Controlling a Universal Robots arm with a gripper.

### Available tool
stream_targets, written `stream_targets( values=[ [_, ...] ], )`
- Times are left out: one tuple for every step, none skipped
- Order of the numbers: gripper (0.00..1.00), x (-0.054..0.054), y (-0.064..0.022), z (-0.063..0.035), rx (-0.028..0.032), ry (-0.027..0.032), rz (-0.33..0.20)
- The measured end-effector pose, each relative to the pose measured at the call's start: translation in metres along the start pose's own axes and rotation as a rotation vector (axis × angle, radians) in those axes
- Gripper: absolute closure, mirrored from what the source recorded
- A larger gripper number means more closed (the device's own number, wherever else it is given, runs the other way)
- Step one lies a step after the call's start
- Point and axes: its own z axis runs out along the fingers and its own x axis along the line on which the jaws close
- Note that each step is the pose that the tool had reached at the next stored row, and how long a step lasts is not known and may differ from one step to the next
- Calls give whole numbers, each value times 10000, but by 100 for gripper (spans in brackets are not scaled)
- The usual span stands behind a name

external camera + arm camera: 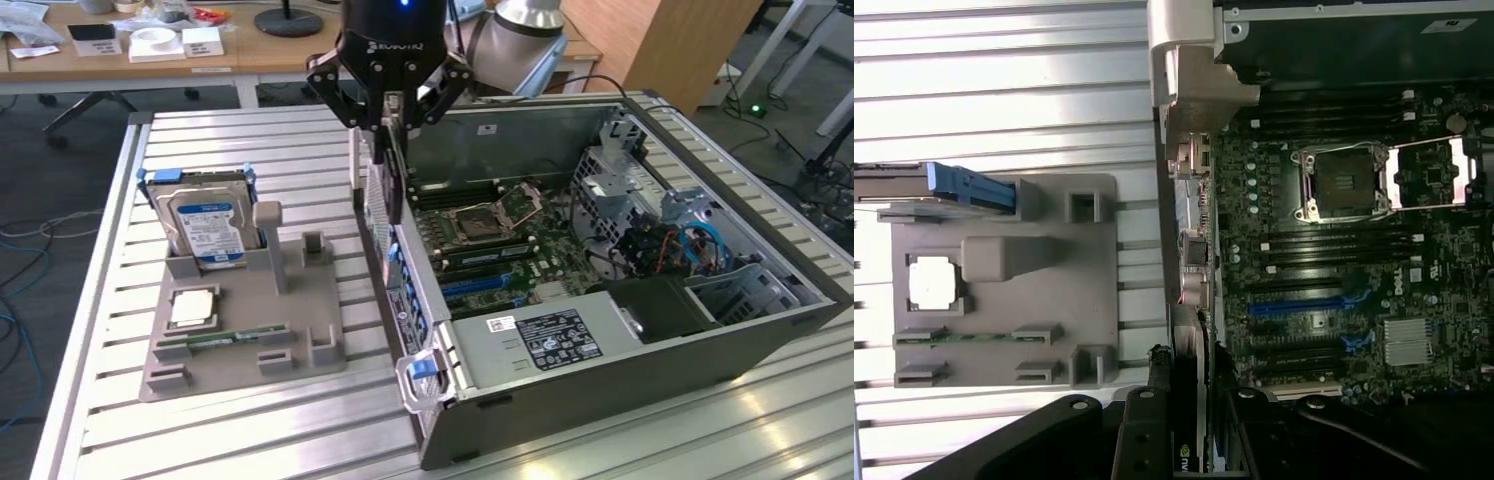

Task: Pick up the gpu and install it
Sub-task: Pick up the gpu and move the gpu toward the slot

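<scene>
Clamping gpu (383, 190), pincer (390, 108) hiding its top

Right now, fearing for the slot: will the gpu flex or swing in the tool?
Likely stiff: the gpu hangs straight, edge-down, from the tool. Gripped at its top end alone, it might pivot if it catches the case wall.

The exterior view stands off the arm, raised and at a middling distance. It looks down at a slant across the ribbed worktop (267, 140), with the open computer case (574, 390) on the exterior view's right, the grey tray (234, 355) on its left and office desks (254, 50) beyond. The wrist view looks straight down past the gripper (1189, 375), close above the case's side wall (1184, 70). Both views take in the tray (1054, 300), the worktop slats (1004, 90) and the motherboard (494, 235) (1334, 270).
</scene>
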Motion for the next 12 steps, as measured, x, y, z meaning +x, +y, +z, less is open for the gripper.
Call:
stream_targets(
  values=[
    [74,-18,1,1,0,0,0],
    [74,-34,3,1,-1,-1,0],
    [74,-51,4,2,-2,0,0],
    [74,-68,6,2,-2,-1,0],
    [74,-85,7,3,-2,0,0],
    [74,-103,9,3,-2,0,-1],
    [74,-122,11,3,-2,0,-1],
    [74,-140,12,4,-2,0,-1],
    [74,-158,14,5,-3,0,-1],
    [74,-177,16,5,-4,0,0],
    [74,-197,18,5,-4,0,0],
    [74,-218,20,6,-5,0,0]
  ],
)
